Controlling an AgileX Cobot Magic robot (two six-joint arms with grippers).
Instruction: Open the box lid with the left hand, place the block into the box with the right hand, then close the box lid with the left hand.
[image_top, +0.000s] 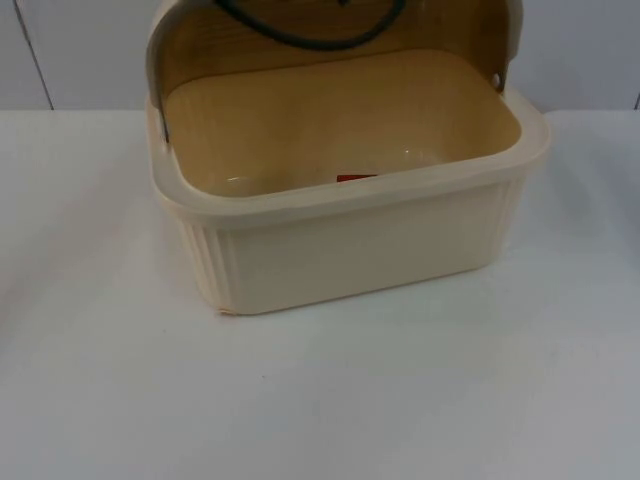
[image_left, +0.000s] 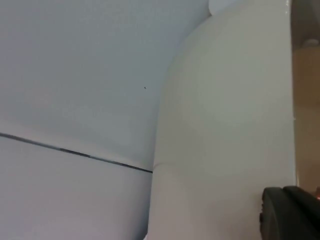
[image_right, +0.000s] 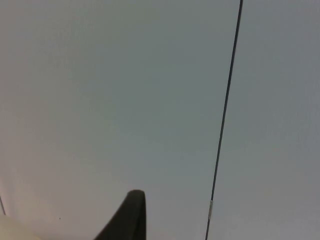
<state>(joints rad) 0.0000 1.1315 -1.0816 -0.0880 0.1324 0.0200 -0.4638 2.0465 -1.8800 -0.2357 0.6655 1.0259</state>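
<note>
In open box: red block.

The cream box stands open-mouthed, its raised lid walling the far side; the white table in front offers free passage.

— What sits in front of the right wrist camera?
— A plain grey partition wall, seen close. One black fingertip stands against it.
— Any marks on the wall?
— A thin dark seam, at about three o'clock from the fingertip. It runs nearly straight, from twelve to six o'clock with a slight lean. A small pale fitting sits on the seam.
— Anything else?
— A sliver of something cream-coloured at about eight o'clock from the fingertip; what it is cannot be told.
</note>
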